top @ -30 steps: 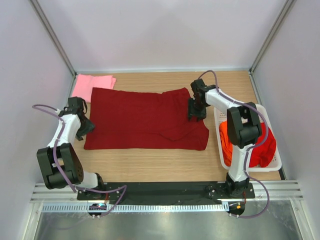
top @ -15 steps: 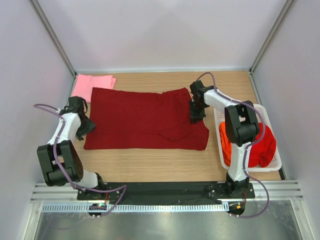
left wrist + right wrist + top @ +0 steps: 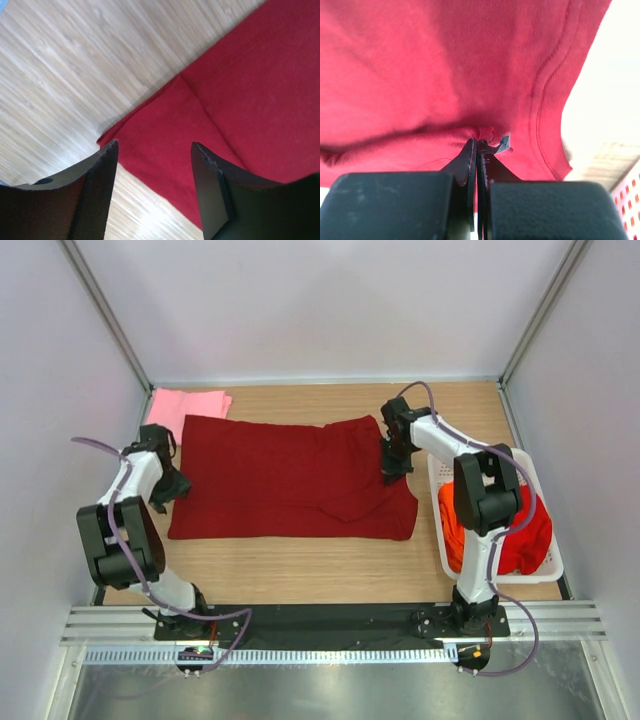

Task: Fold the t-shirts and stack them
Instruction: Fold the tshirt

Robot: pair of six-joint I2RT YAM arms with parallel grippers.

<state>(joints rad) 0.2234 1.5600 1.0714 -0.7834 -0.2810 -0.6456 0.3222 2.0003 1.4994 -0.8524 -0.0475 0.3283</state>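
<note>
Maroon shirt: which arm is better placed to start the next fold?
Right. The right end effector is shut on a pinch of the maroon shirt at its right end; the left end effector hangs open over the left edge, gripping nothing.

Left claw [image 3: 155, 150] wide, right claw [image 3: 478, 146] tight

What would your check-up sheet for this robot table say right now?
surface: wooden table, no spills seen
job's things: maroon t-shirt spread out; pink t-shirt folded, far left; orange t-shirt and red t-shirt heaped in white basket
clutter: nothing seen
grippers: left gripper open over the maroon t-shirt's left edge; right gripper shut on its right edge
cables: purple cables loop along both arms
surroundings: white walls
</note>
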